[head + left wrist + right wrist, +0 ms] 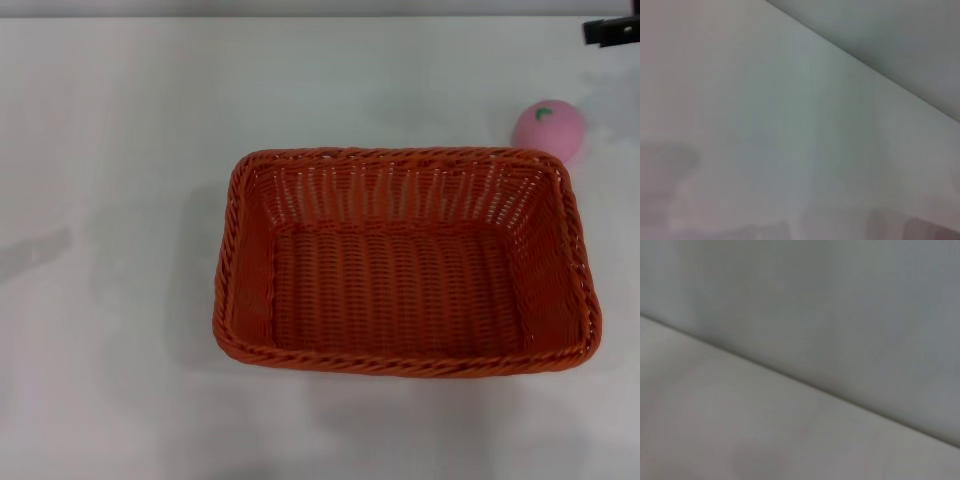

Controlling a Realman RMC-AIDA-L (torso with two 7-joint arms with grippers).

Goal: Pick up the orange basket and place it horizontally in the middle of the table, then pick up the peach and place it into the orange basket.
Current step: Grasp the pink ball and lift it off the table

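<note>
Head view, left to right: left side of the table (110, 200) is bare white tabletop, smooth and flat, with only faint grey shadow patches on it.

Centre to right: one orange basket (405, 262), rectangular with rounded corners. Woven wicker-style build: braided rope-like rim, sloping sides with open vertical slots, tight ribbed weave on the floor. It sits upright on the table, mouth up, long axis running left-right, a little right of centre. Inside: nothing, just the woven floor showing.

Right of that, beyond the basket's far right corner: one peach (549, 128), a small round pink ball fading paler, matte, with a small green mark on top. It rests on the table outside the basket, just beside the far-right rim; cannot tell whether it touches the rim.

Top right corner: a small dark piece of hardware (612, 31) pokes into frame, above and right of the peach, apart from it. It is the tip of the right gripper.

Count: 1 basket, 1 peach, 1 dark part at the edge.

Grippers: left gripper does not show in any view; right gripper shows only its tip in the head view, so whether the fingers of either are apart or together cannot be told. Both wrist views show only plain white table surface (765, 125) meeting a grey background along a diagonal edge.
</note>
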